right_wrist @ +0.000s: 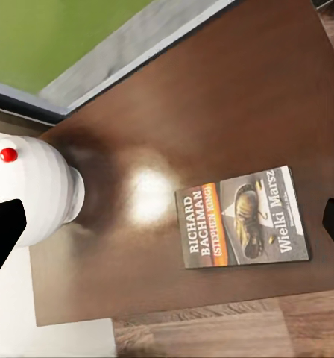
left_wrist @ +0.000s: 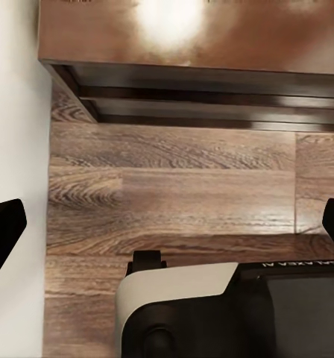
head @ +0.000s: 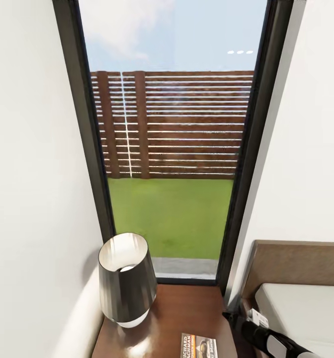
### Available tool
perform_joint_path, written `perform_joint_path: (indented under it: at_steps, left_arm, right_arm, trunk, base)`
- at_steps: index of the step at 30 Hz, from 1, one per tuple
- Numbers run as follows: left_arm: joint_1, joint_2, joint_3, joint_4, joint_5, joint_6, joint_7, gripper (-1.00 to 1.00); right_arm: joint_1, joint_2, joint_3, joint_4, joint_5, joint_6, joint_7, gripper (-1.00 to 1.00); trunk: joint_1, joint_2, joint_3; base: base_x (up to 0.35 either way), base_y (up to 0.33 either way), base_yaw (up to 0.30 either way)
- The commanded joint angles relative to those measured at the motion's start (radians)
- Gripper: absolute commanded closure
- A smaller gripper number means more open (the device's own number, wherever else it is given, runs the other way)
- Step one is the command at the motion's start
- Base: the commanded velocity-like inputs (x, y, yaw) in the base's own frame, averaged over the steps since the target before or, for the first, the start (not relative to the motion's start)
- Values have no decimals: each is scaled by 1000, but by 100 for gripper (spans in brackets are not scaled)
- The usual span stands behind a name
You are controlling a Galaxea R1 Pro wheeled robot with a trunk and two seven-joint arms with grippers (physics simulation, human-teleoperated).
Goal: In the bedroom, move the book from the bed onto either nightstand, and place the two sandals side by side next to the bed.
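Book: the book [right_wrist: 245,218] lies flat on the nightstand [right_wrist: 212,97], cover up, close to the front edge and toward the corner on the bed's side; in the head view its cover [head: 199,345] shows at the top's near edge.
Nightstand: glossy dark brown top [head: 187,311], set in the corner between the white wall and the bed [head: 306,308], below the tall black-framed window [head: 172,149].
Lamp: a lamp [head: 127,286] with a dark shade and white base [right_wrist: 40,194] stands on the nightstand's wall-side half, well apart from the book.
Right gripper: the right gripper [right_wrist: 167,231] hangs above the nightstand with its fingertips [right_wrist: 3,231] spread wide, empty, the book lying between them below.
Left gripper: the left gripper [left_wrist: 167,224] is spread wide and empty, above the wood-plank floor [left_wrist: 174,186] in front of the nightstand's drawers [left_wrist: 212,97].
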Motion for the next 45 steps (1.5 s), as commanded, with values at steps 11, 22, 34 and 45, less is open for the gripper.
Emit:
perform_joint_path:
  at_steps: [11,22,34,45]
  left_arm:
    - [-1,1,-7,40,10,-3,-2,-100]
    - [-1,1,-8,64,10,-3,-1,-100]
    - [-1,2,-8,67,10,-2,24,-100]
    - [3,3,-8,73,10,-2,69,-100]
  right_arm:
    - [64,14,10,73,-4,-5,-12,-100]
    - [179,10,13,78,-3,-7,-85,-100]
    - [269,6,14,80,-3,-18,-95,-100]
    - [361,5,14,80,-2,-30,-97,-100]
  trunk:
    - [-42,76,33]
    - [-84,153,68]
    - [-130,237,105]
    - [-172,314,140]
  base:
    - [0,0,0]
    - [0,0,0]
    - [0,0,0]
    - [0,0,0]
